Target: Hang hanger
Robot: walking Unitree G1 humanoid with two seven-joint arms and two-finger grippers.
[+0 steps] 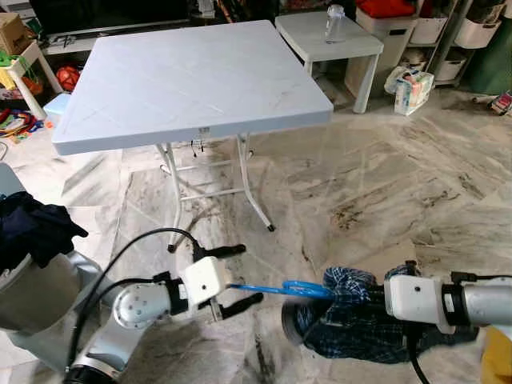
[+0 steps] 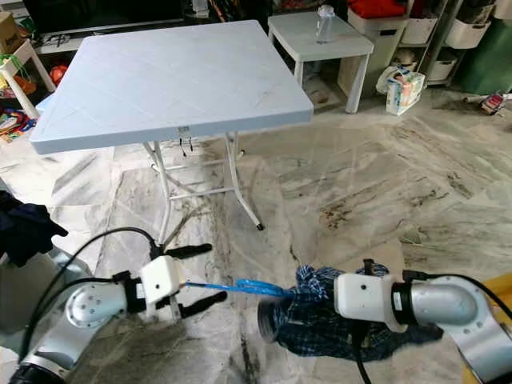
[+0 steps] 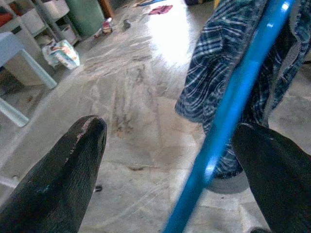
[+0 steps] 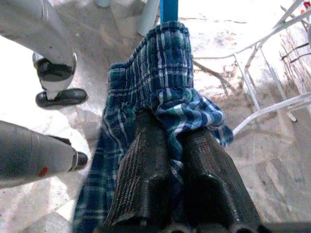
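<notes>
One blue hanger point(image 1: 268, 288), one plaid garment point(image 1: 352, 316), two tables in the background: the big grey folding table point(image 1: 192, 80) and a small white side table point(image 1: 328, 40) carrying a single clear bottle point(image 1: 335, 24). Both arms are reaching in low over the marble floor point(image 1: 384, 184). The left gripper point(image 1: 237, 277) is pointing across toward the right, its fingers point(image 3: 63, 174) spread wide with the hanger's blue bar running between them, lying close to one finger; actual contact is hard to make out. The right gripper point(image 4: 170, 160) is coming in from the opposite side, fingers pressed together and pinching a fold of the plaid garment. The cloth is bunching over the hanger's far end, hiding its shape, and a dark pile of clothing point(image 1: 32, 228) is sitting cut off at the left edge
</notes>
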